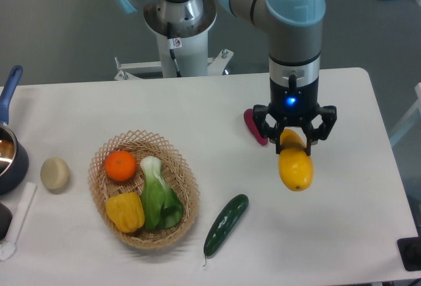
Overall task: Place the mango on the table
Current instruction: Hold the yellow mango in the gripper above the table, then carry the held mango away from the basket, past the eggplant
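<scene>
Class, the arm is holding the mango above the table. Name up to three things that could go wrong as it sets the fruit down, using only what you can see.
1. The gripper grips only the top end of the mango, so the smooth fruit might slip early.
2. Being oval, it may roll once released, perhaps toward the table edge on the right.
3. The purple sweet potato and cucumber lie nearby; a rolling mango might bump them.
</scene>
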Motion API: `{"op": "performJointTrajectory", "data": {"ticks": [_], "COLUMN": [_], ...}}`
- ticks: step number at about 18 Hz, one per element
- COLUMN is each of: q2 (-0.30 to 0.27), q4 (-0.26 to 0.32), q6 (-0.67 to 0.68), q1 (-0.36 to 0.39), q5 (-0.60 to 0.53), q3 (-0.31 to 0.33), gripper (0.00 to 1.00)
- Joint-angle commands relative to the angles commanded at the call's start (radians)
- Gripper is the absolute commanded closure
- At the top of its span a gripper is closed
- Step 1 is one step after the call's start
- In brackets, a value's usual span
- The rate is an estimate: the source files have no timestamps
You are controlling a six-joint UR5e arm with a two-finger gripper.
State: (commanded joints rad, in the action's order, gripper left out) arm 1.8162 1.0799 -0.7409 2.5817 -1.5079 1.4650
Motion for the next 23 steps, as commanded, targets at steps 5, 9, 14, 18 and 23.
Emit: {"op": "performJointTrajectory", "data": {"ticks": [5,9,14,18,23], "q2": [-0.006,-0.008,-0.006,-0.003,0.026], "q4": [0.0,0.0,-0.003,-0.003,-0.008], "q6": [0.0,0.0,-0.003,-0.072,-0.188], "q1": [0.011,0.021,0.018,0.014,0.057], "q5": [0.002,0.015,0.015,0.009,-0.003], "q3": [-0.012,-0.009,0.012,0.048,0.078], "gripper": [0.52,0.52,0.52,0.52,0.52]}}
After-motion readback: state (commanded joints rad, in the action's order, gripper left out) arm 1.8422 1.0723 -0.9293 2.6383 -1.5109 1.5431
